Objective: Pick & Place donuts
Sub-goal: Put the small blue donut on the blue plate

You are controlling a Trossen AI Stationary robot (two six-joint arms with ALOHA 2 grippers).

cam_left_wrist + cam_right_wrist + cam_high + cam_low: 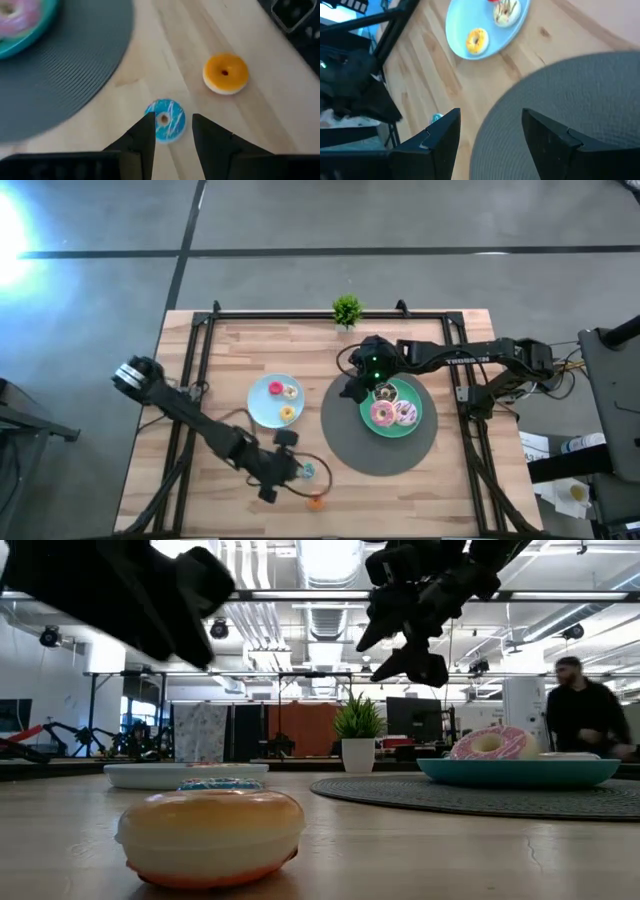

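A blue mini donut [165, 120] and an orange mini donut [226, 74] lie flat on the wood near the table's front. My left gripper [172, 127] hovers open above the blue one, its fingers either side without touching it. The light-blue plate [262, 402] holds a yellow donut [476, 41], a pale one [506, 12] and a reddish one [275, 389]. The teal plate [400, 430] carries the pink [381, 416], sprinkled [405, 413] and dark chocolate [385, 392] donuts. My right gripper [490, 130] hangs open and empty over the grey mat's left edge.
The round grey mat [350, 445] lies under the teal plate. A small green plant [347, 310] stands at the far edge. A black frame rail [200, 350] borders the table. A person [585, 715] is in the room behind. Bare wood lies between plates and front edge.
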